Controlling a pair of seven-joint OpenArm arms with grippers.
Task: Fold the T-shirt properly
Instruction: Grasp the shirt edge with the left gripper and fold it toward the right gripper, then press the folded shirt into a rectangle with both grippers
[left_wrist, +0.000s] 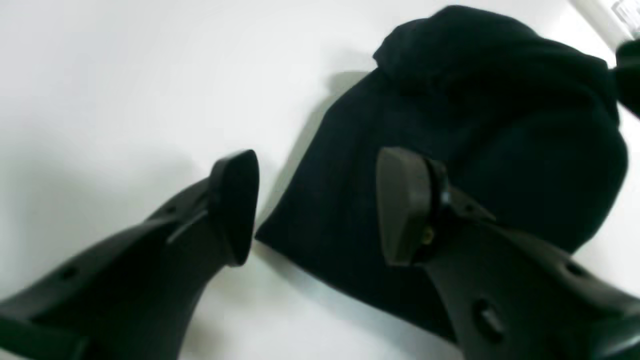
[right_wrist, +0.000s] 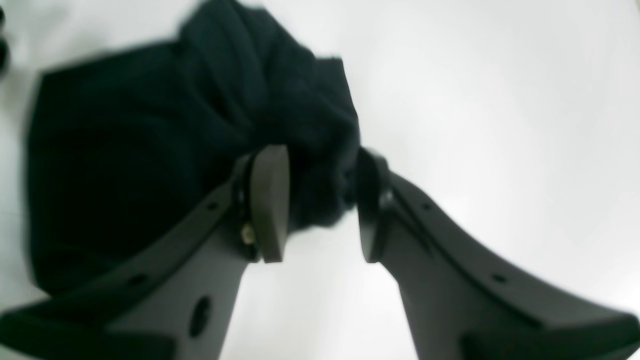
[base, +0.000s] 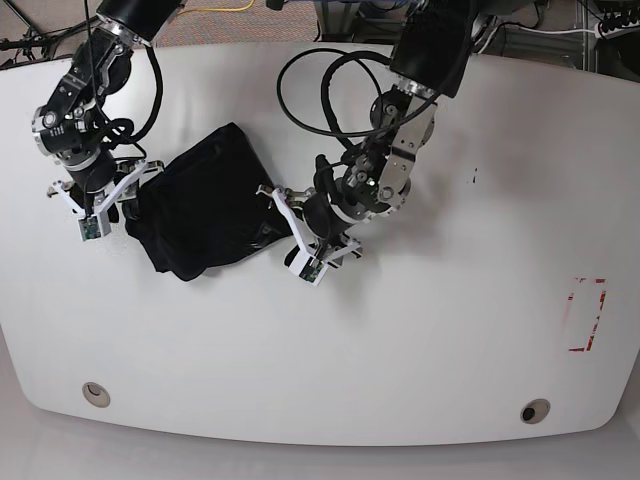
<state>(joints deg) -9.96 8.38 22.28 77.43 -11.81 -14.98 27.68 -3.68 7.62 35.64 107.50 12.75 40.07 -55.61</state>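
In the base view, the near stretch of the white table (base: 320, 370) carries two small round fittings (base: 96, 394) close to its front edge, one toward seven o'clock and one toward five o'clock. A red rectangular outline (base: 587, 314) is marked on the surface toward three o'clock.

Farther in, left of centre at about ten o'clock, lies the T-shirt (base: 205, 212), a black bundle folded into a rough, rumpled block. Both arms meet at it.

The left gripper (base: 283, 222) sits at the bundle's three o'clock edge. In the left wrist view, its jaws stand wide apart, with one finger (left_wrist: 235, 205) over bare table and the other (left_wrist: 402, 205) over the dark cloth; a corner of the cloth (left_wrist: 450, 165) lies between them, and nothing is pinched.

The right gripper (base: 128, 196) is at the bundle's nine o'clock edge. The right wrist view shows its jaws at a moderate gap with a bunched fold of the shirt (right_wrist: 200, 125) visible between the pads (right_wrist: 270, 205); the blur hides whether the pads press the cloth, so a grip cannot be told.

Beyond the shirt, black cables (base: 330, 95) loop over the table toward twelve o'clock, by the left arm's upper links (base: 425, 70). The floor past the far edge is cluttered and unclear.
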